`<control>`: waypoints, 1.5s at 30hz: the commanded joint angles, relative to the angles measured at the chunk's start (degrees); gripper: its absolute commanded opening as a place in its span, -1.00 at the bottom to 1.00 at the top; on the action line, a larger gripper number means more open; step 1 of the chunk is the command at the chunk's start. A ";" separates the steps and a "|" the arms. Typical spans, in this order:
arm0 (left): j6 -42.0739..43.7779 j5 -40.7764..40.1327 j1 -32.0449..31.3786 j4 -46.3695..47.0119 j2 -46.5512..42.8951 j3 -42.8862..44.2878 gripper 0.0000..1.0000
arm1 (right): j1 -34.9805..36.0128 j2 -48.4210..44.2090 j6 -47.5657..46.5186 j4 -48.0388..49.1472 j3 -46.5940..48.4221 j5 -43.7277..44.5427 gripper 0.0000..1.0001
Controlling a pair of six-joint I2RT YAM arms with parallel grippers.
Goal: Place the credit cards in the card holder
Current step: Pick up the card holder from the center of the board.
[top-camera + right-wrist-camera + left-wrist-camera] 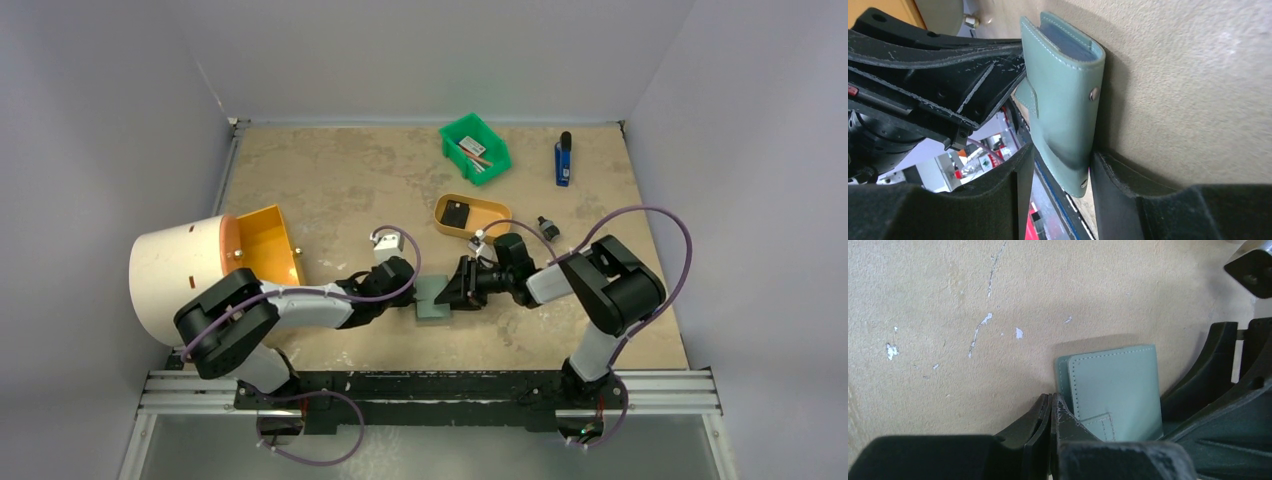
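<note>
The grey-green card holder (432, 300) lies folded on the table between my two grippers. In the left wrist view it (1115, 385) shows its stitched flap and strap. In the right wrist view it (1063, 90) shows a snap stud and pale blue inner pockets at its far end. My left gripper (1051, 397) is shut, its tips at the holder's left edge, with nothing visible between them. My right gripper (1062, 155) is open and straddles the holder's near end, with one finger (1108, 175) against it. One black credit card (458, 214) lies in the tan oval tray (490, 210). Other cards are not visible.
A green bin (455, 135) with small items stands at the back. A blue object (563, 158) lies at the back right. A small black knob (546, 227) sits right of the tray. A large white cylinder (180, 275) with an orange inside lies at the left.
</note>
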 commanded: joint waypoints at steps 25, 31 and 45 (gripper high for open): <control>1.63 2.74 -0.39 -6.81 -7.69 5.35 0.12 | 1.57 -0.46 -4.73 -9.70 3.80 6.05 -0.12; 2.85 4.19 -0.43 -6.27 -4.86 6.00 0.00 | 1.57 -0.57 -5.02 -9.79 4.08 5.76 -0.12; 1.87 2.61 -0.39 -6.01 -2.33 3.48 -1.00 | 1.57 -1.88 -4.18 -8.74 3.19 5.36 -0.11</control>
